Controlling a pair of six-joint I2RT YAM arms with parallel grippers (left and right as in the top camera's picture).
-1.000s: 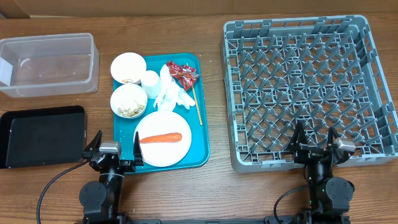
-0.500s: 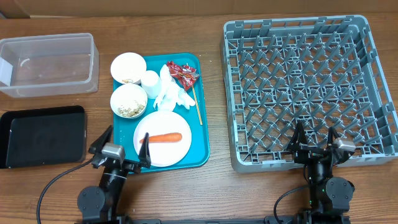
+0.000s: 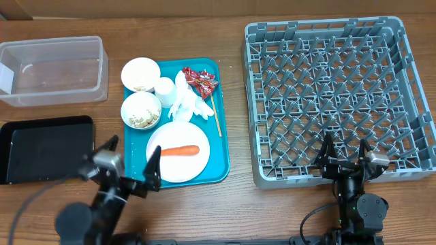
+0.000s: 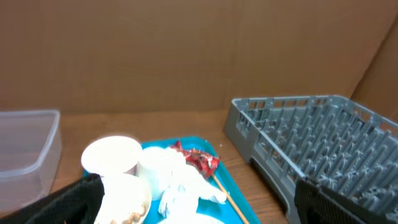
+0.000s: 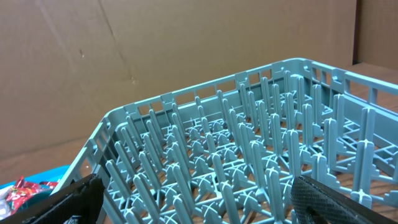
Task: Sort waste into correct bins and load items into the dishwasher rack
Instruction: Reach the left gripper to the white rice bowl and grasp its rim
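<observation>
1. Left gripper (image 3: 129, 162): fingers spread wide, nothing between them. Over the last second its arm swung and blurred, and the head tipped toward the teal tray (image 3: 223, 158). One finger now overlapped the near-left edge of the plate (image 3: 194, 169) in the overhead view.
2. Right gripper (image 3: 345, 151): fingers spread, empty, parked at the near edge of the dishwasher rack (image 3: 334, 88). It had not moved.
3. Waste, all unmoved on the teal tray:
   - carrot (image 3: 176, 151), lying across the plate
   - food scraps, in the two bowls (image 3: 133, 67) (image 3: 131, 103)
   - napkins (image 3: 187, 103), beside the wrapper (image 3: 199, 79)
4. Items, unmoved: the cup (image 3: 164, 87) stood between the upper bowl and the napkins, and the chopstick (image 3: 214, 117) lay along the tray's right side.
5. Bins: the clear tub (image 3: 54, 90) and the black tray (image 3: 48, 153) stood left of the teal tray. No waste was seen in either, and the rack carried no dishes.
6. Assessment: sorting had not begun. The left arm's shift read as the first reach, probably for the carrot, the nearest piece.
</observation>
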